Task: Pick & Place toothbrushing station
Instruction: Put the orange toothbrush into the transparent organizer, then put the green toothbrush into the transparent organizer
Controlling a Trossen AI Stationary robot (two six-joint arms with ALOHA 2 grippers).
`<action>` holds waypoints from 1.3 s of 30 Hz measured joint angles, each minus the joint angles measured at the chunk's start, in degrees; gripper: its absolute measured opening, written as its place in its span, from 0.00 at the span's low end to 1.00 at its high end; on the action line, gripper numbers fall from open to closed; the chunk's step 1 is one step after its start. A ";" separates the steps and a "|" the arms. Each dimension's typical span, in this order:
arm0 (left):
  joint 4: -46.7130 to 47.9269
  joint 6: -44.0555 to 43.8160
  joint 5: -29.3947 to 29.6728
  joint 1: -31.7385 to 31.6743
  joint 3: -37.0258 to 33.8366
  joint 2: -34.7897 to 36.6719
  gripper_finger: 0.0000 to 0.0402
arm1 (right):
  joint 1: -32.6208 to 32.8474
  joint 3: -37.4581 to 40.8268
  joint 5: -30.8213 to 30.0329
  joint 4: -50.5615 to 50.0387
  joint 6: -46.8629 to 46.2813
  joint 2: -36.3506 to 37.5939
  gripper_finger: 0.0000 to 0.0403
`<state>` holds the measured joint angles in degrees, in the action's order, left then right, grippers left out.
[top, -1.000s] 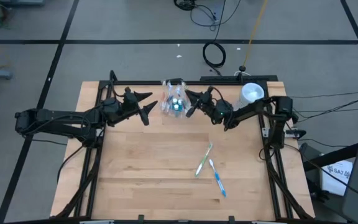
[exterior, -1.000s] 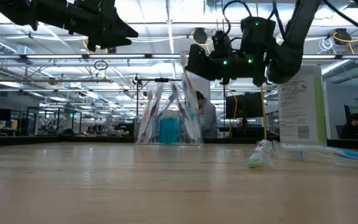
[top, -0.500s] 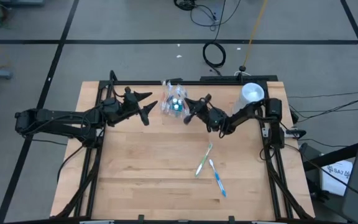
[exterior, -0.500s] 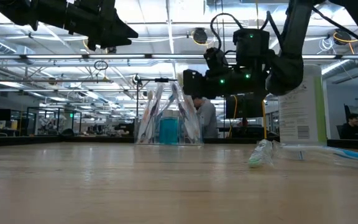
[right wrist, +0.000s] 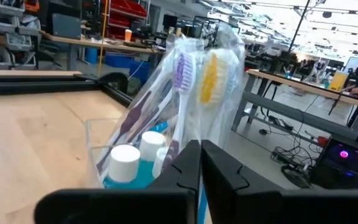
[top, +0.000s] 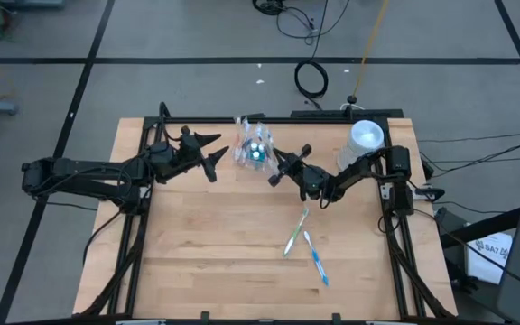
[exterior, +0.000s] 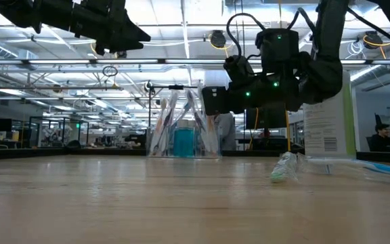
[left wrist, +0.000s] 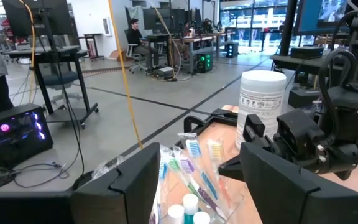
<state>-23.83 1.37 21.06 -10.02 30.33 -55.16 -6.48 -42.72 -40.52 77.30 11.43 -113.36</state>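
Note:
A clear holder [top: 253, 149] with wrapped toothbrushes and small tubes stands at the table's far middle; it also shows in the low view [exterior: 183, 132] and right wrist view [right wrist: 166, 106]. A green toothbrush [top: 296, 232] and a blue toothbrush [top: 315, 257] lie flat on the wood at the right. My right gripper [top: 276, 170] is shut, holding a wrapped toothbrush, hovering level just right of and nearer than the holder, its fingertips [right wrist: 201, 165] pointing at it. My left gripper [top: 210, 152] waits open, high and left of the holder, its fingers [left wrist: 201, 158] wide apart.
A tall white canister [top: 366, 137] stands at the far right corner, behind my right arm. The black frame rails [top: 143, 208] run along both table sides. Bare wood [top: 215, 244] fills the near half of the table, left of the loose toothbrushes.
My right gripper has come down and moved toward the table's near edge, away from beside the holder's top, rolling about its own axis as it went. It has stayed shut. The holder and the loose toothbrushes have not moved.

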 joint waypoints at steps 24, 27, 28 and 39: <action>0.02 -0.13 -0.02 -0.02 0.00 0.00 0.57 | 9.16 0.07 -7.51 -39.85 -18.18 21.32 0.43; 0.02 -0.13 -0.02 -0.01 0.00 0.00 0.57 | 11.30 0.07 -4.40 -53.02 -32.69 26.02 0.43; 0.01 -0.13 -0.01 0.00 0.00 0.00 0.57 | 12.05 0.07 -1.94 -56.79 -37.21 27.14 0.43; 0.02 -0.13 -0.02 0.00 0.00 0.00 0.57 | 20.61 0.26 21.14 -74.13 -66.65 28.56 0.42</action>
<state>-23.81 1.23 21.04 -10.03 30.33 -55.16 14.13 -42.46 -19.38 3.17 -55.22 -84.80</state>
